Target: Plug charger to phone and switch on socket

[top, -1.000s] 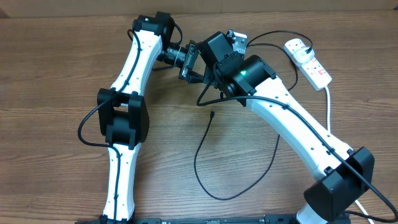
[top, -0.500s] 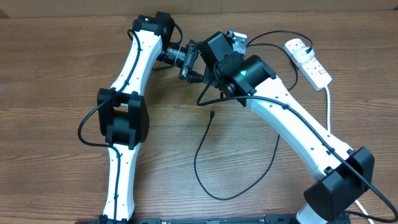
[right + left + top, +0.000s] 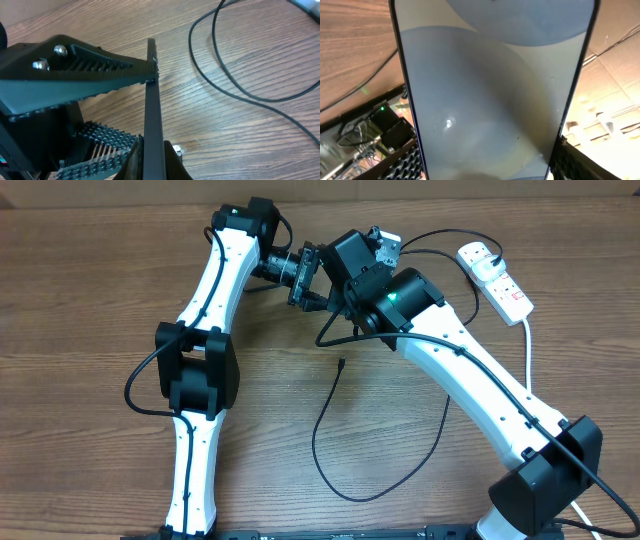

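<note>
Left of the socket (image 3: 497,278), the phone (image 3: 490,100) is up off the table. The left gripper (image 3: 487,160) clamps its long edges, and the right gripper (image 3: 152,161) pinches its thin body edge-on. The charger (image 3: 318,430) loops on the wood, its connector tip loose well left of the socket.

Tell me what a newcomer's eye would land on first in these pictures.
The phone comes first: its lit screen fills the left wrist view, clamped by the left gripper, while the right gripper pinches its thin edge; the two meet at the overhead view's top centre. Below them the charger loops loose across the table, its connector tip lying free. The socket sits at the far right.
</note>
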Motion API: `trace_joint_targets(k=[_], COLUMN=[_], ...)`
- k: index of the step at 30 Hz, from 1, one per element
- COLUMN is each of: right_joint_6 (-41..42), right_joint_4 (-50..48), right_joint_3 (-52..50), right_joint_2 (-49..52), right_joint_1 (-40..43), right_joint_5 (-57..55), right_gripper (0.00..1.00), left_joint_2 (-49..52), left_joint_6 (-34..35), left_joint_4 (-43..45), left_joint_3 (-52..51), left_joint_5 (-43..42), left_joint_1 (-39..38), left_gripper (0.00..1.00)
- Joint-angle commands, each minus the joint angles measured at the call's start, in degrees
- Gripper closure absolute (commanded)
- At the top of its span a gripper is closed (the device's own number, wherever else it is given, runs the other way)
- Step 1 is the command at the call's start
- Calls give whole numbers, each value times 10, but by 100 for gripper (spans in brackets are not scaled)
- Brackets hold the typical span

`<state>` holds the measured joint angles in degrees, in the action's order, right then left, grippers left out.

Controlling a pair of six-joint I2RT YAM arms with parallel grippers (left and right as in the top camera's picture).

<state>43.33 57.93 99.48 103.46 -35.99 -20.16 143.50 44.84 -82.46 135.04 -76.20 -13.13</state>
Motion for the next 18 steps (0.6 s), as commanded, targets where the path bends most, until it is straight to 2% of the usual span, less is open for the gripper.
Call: trace_joint_targets(k=[1, 4, 7, 11, 14, 16, 18], right_joint_6=[-11, -11, -10, 18, 72, 144, 207], right_joint_4=[4, 4, 5, 6, 5, 2, -4], right_joint_3=[14, 20, 23, 23, 23, 23, 23], right_joint_2=[3, 2, 0, 0, 0, -2, -3], right_joint_1=[-3, -1, 8, 32, 57, 80, 100], right_joint_5=[-4, -13, -12, -12, -5, 28, 85], right_gripper=[96, 96, 96, 96, 96, 96, 96], left_joint_2=[-4, -4, -4, -17, -48, -81, -101], left_joint_6=[-32, -66, -90, -137, -188, -175, -147], left_joint_4=[35, 63, 72, 70, 49, 22, 14], left_joint_3=[15, 15, 15, 16, 16, 16, 16], left_joint_5=[19, 40, 50, 46, 65, 129, 155], left_joint_1=[1, 9, 24, 50, 68, 74, 74], left_gripper=[24, 12, 7, 7, 9, 11, 12])
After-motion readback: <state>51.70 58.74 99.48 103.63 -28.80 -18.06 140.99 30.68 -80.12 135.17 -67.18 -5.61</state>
